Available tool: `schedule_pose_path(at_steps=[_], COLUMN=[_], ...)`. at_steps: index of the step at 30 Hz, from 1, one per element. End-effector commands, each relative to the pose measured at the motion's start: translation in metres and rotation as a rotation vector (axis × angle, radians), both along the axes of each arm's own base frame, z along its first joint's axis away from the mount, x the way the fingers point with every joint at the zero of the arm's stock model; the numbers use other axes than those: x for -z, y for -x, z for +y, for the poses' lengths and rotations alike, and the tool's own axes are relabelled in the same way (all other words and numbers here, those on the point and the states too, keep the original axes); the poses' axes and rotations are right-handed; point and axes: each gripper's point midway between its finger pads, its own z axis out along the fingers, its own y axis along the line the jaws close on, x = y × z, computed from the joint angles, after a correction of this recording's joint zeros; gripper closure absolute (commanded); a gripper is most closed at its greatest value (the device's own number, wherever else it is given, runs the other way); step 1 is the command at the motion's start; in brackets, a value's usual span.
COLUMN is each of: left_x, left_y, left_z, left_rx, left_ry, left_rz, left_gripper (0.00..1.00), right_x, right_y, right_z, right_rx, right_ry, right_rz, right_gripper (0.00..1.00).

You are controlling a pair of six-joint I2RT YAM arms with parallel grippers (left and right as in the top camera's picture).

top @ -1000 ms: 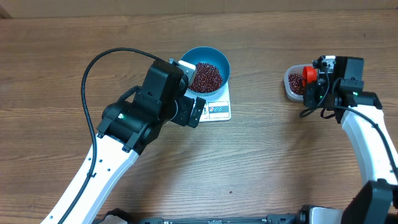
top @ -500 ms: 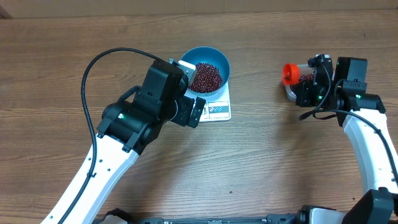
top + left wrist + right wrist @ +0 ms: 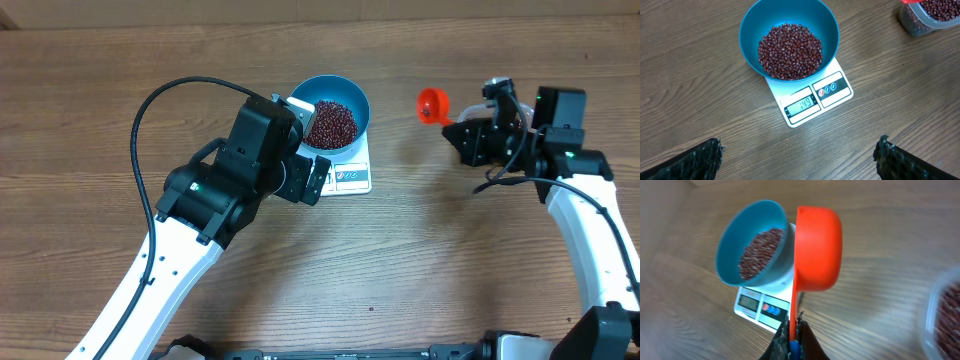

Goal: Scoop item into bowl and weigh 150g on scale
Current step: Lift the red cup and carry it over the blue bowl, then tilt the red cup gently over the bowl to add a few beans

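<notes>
The blue bowl [image 3: 331,83] stands on the white scale [image 3: 351,178] and holds a heap of dark red-brown beans [image 3: 331,123]. In the left wrist view the bowl [image 3: 751,27] is at top centre and the scale's display [image 3: 802,104] reads 149. My left gripper [image 3: 799,150] hovers open just in front of the scale, nothing between its fingers. My right gripper [image 3: 792,327] is shut on the handle of an orange scoop [image 3: 817,250]. The scoop [image 3: 432,102] hangs in the air to the right of the bowl, and its inside is visible from above.
A clear plastic tub [image 3: 930,15] with more beans stands on the table right of the scale; it shows blurred at the right edge of the right wrist view [image 3: 945,310]. A black cable [image 3: 150,110] loops over the left arm.
The right gripper has lifted the scoop out of the tub and carried it left toward the bowl. The left arm, bowl and scale have not moved.
</notes>
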Motion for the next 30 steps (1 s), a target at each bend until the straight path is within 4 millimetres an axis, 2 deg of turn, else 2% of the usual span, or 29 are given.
schedule_pose_path(at_steps=[1,5,10,16,21,25,30], left_x=[-0.005,-0.005,-0.005,-0.005,-0.005,-0.005,-0.005], left_y=[-0.002,-0.002,-0.002,-0.002,-0.002,-0.002,-0.002], left_z=[-0.003,-0.003,-0.003,-0.003,-0.003,-0.003,-0.003], left_rx=[0.003,0.003,0.003,0.003,0.003,0.003,0.003], left_ry=[0.013,0.013,0.012,0.013,0.013,0.013,0.013], left_rz=[-0.01,-0.01,-0.01,-0.01,-0.01,-0.01,-0.01], left_gripper=[0.0,0.01,0.0,0.0,0.01,0.0,0.0], right_x=[-0.032,-0.044,-0.05,-0.045,-0.026,-0.011,-0.011], right_y=[-0.004,-0.007,-0.014,-0.021,-0.019,-0.02,-0.033], right_z=[0.026,0.055,0.081,0.107,0.13,0.138,0.132], right_rx=[-0.075,-0.149,-0.174,-0.199,-0.294,-0.412,-0.387], right_ry=[-0.034,-0.031,0.033,0.075,0.113,0.225,0.298], right_rz=[-0.097,-0.182,-0.268,-0.315,-0.332,-0.432,-0.486], right_gripper=[0.96,0.96,0.96,0.96,0.96,0.96,0.96])
